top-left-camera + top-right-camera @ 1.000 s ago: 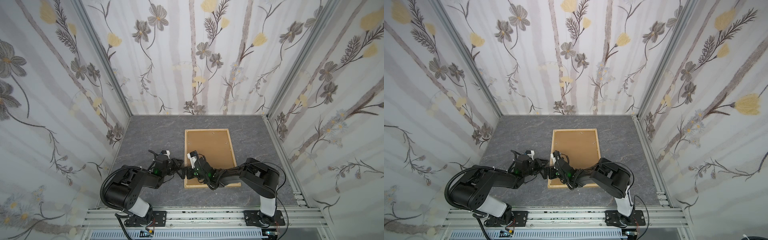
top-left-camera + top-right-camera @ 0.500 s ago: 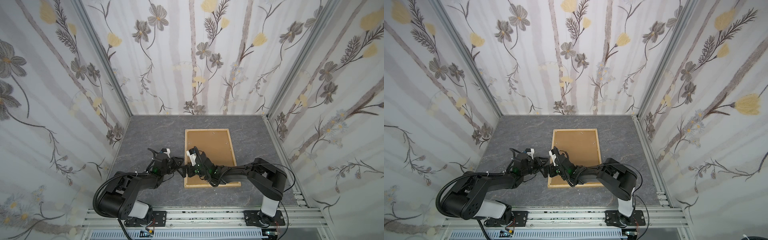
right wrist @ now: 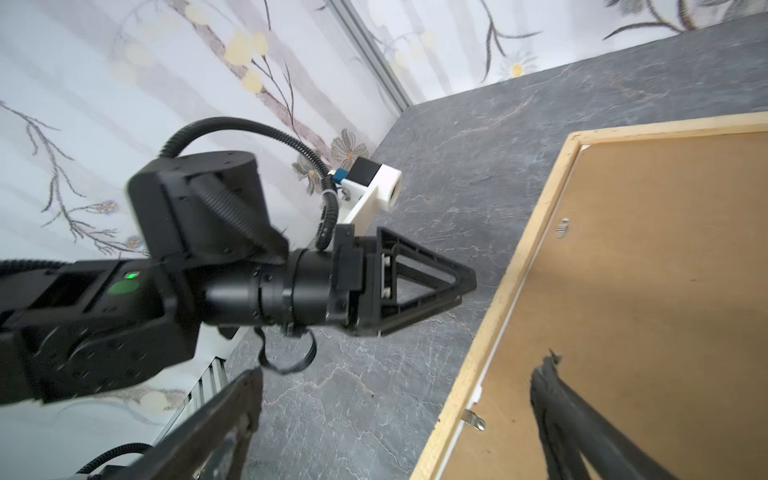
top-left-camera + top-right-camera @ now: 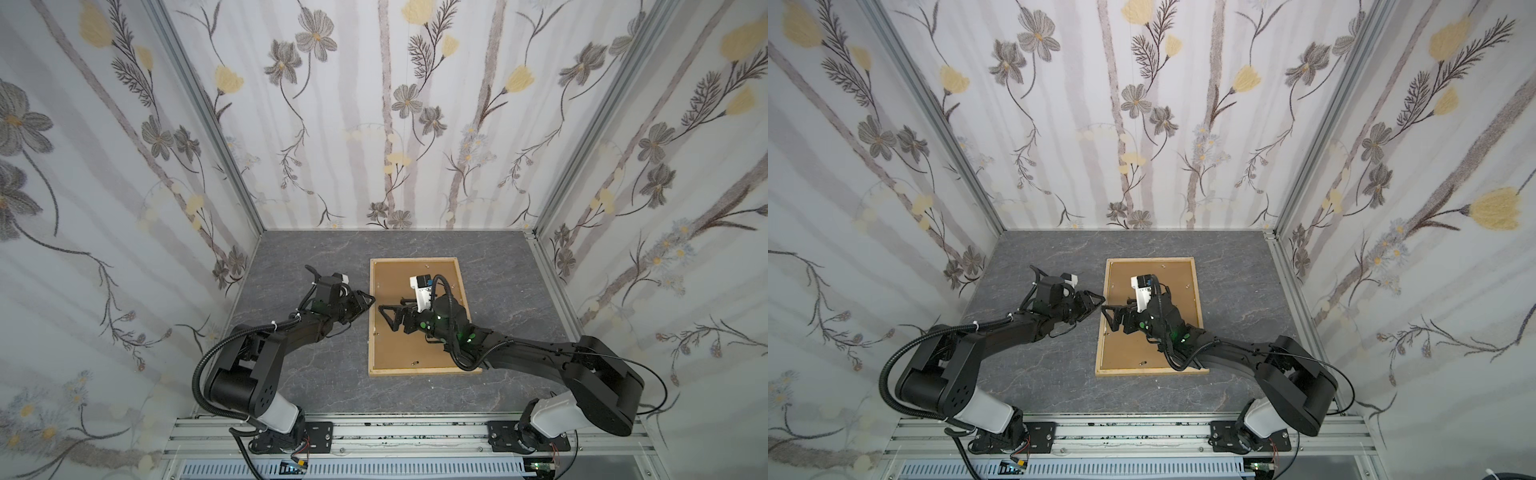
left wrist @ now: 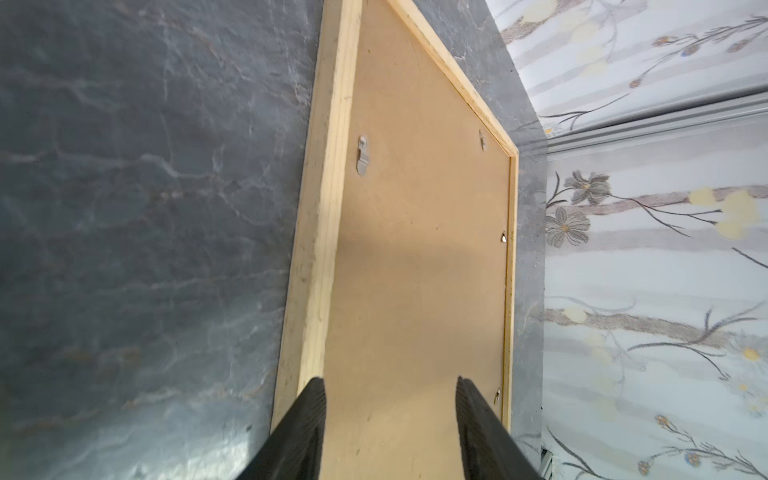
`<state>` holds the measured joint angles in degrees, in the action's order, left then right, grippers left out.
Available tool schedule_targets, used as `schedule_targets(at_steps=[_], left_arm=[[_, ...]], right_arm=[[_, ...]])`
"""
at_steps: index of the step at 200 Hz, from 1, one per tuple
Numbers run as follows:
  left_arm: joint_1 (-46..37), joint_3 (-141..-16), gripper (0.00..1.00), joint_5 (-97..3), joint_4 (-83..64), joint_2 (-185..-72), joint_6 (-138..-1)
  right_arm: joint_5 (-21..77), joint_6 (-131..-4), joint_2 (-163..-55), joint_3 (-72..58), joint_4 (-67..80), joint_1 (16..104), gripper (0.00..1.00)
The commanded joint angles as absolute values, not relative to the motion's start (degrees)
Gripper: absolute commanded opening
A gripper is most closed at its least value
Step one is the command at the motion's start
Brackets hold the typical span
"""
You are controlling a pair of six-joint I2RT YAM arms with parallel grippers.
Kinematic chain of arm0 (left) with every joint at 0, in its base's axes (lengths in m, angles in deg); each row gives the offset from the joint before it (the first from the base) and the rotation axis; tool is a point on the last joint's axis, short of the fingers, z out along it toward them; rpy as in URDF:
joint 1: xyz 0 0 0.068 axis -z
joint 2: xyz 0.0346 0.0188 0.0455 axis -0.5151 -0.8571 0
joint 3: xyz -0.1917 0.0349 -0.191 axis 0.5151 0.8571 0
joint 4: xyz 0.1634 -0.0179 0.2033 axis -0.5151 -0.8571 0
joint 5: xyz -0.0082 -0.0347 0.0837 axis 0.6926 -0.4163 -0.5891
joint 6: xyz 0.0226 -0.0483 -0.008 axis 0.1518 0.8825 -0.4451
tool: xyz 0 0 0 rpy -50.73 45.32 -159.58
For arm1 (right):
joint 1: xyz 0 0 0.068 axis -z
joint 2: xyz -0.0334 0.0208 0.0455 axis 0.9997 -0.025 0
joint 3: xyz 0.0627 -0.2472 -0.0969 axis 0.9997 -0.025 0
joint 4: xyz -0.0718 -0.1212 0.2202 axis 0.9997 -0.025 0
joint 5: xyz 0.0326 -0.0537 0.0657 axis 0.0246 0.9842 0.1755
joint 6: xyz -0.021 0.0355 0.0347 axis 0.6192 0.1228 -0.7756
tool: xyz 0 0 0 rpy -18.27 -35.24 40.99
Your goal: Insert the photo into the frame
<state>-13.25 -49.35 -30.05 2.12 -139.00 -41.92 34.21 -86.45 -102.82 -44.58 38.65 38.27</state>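
Noted left gripper [image 5: 390, 388] with jaws apart, empty, at the frame [image 5: 328, 208], 9 o'clock rail. Noted right gripper [image 3: 395, 374] spread wide, empty, over hardboard backing [image 3: 665, 291]. Found photo [image 3: 478, 392] only as white slivers under backing edge, inside frame. Judged thin, floppy, crease-prone; safer to grip the stiff wooden rail.

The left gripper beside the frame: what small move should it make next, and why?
Probably move the left gripper along the left rail to the upper metal clip and close on it. Its jaws stand apart and hold nothing, and the brown backing panel lies flat inside the frame, so that clip seems left to work.
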Motion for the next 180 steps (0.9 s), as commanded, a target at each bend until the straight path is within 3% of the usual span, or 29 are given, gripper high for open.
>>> schedule_targets(at_steps=[1,40,73,180], left_arm=[[-13.39,-56.84,0.54,-33.42,-7.38,-144.79,-47.82],[-13.36,-69.01,0.49,-38.34,-14.67,-155.50,-51.08],[-13.04,-75.39,0.35,-39.51,-18.48,-160.80,-52.24],[-11.19,-67.44,0.12,-43.74,-18.71,-157.60,-51.71]], right_arm=[[39.69,-85.00,-97.35,-47.09,34.27,39.42,1.00],[44.45,-84.80,-86.50,-53.69,31.20,40.73,1.00],[45.13,-85.35,-82.96,-56.45,30.09,41.11,1.00],[44.28,-86.45,-81.90,-57.63,32.30,41.19,1.00]])
